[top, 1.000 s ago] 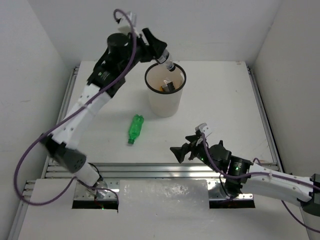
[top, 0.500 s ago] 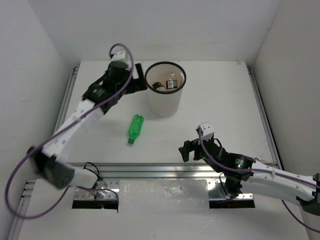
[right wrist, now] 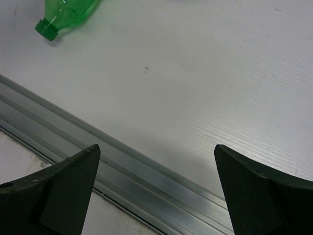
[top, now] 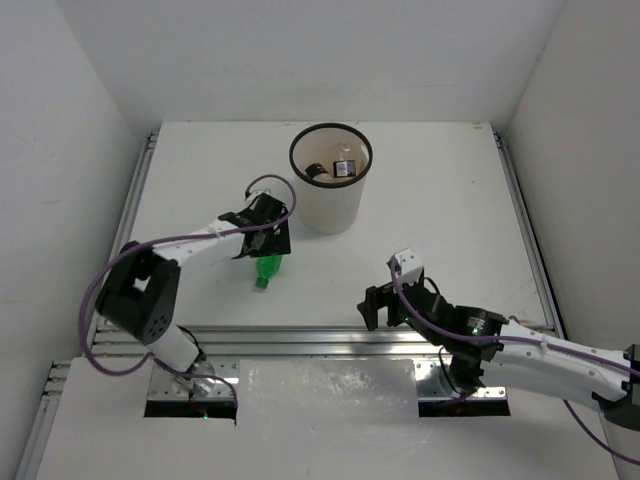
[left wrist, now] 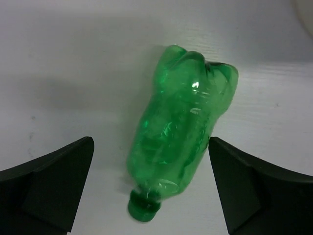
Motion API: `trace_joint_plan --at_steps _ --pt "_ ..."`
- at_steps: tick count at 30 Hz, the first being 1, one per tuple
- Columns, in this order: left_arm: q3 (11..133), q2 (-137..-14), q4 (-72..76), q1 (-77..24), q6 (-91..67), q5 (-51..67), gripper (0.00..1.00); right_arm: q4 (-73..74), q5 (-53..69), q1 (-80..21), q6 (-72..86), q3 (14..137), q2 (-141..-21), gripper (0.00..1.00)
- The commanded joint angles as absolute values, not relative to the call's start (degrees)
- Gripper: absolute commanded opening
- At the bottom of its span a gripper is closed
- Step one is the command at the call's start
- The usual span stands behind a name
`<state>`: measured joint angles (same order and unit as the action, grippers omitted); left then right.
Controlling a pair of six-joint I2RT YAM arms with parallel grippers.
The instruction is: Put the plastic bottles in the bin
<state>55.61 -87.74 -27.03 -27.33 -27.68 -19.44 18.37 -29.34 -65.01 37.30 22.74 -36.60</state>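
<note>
A green plastic bottle [left wrist: 183, 127] lies on its side on the white table, cap [left wrist: 145, 205] toward the near edge. My left gripper [left wrist: 150, 142] hangs open just above it, one dark finger on each side, not touching. From above, the left gripper [top: 264, 238] covers the bottle's upper part and only the lower end of the green bottle [top: 266, 270] shows. The white bin [top: 330, 205] stands just beyond it and holds a clear black-capped bottle [top: 343, 167] and other bottles. My right gripper [top: 374, 304] is open and empty near the front rail; its view catches the green bottle [right wrist: 66, 14] at top left.
A metal rail [right wrist: 122, 161] runs along the table's near edge under the right gripper. White walls close in the table on the left, back and right. The bin stands at the back centre.
The left arm let a clear bottle drop into the bin, then swung down and toward me to hover open over the green bottle. The right arm shifted only slightly.
</note>
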Motion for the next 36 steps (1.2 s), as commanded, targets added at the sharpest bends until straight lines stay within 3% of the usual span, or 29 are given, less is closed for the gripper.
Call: trace_joint_plan --at_steps 1,4,7,8,11,15,19,26,32,35,36 --pt "57.13 -90.68 -23.82 -27.07 -28.74 -18.9 0.99 16.52 -27.34 -64.86 36.56 22.85 -37.27 0.99" --pt "56.43 -95.97 -22.94 -27.07 -29.09 -17.41 0.92 17.14 -27.16 -64.95 36.65 22.41 -36.39 0.99" --pt "54.32 -95.02 -22.23 -27.07 -29.79 -18.27 0.43 17.05 -28.03 -64.86 36.39 21.45 -34.72 0.99" --pt "53.97 -92.4 -23.02 -27.07 -30.23 -19.15 0.18 16.96 -28.56 -64.86 36.3 21.36 -34.37 0.99" --pt "55.54 -83.17 -28.2 -27.24 -32.25 -23.9 0.02 17.58 -29.61 -64.86 36.12 21.27 -33.58 0.99" --pt "61.16 -69.89 -26.66 -29.97 -30.95 -21.82 0.02 18.72 -31.98 -64.86 35.86 21.88 -33.4 0.99" --pt "69.06 -65.91 -15.92 -30.67 -26.11 -3.01 0.03 21.09 -35.24 -63.55 37.0 23.11 -33.75 0.99" --pt "93.13 -83.38 -16.95 -30.76 -20.66 -0.35 0.08 24.61 -32.26 -60.21 37.71 26.01 -33.75 0.99" --pt "113.97 -100.18 -27.93 -30.67 -17.93 -2.72 0.2 26.89 -32.17 -60.03 37.18 26.1 -29.98 0.99" --pt "119.96 -105.46 -30.58 -30.32 -17.58 -4.57 0.51 27.95 -31.91 -59.94 36.91 25.66 -28.3 0.99" --pt "121.88 -107.56 -31.19 -30.15 -17.75 -5.35 0.69 28.91 -31.82 -59.85 36.91 25.66 -27.78 0.99"
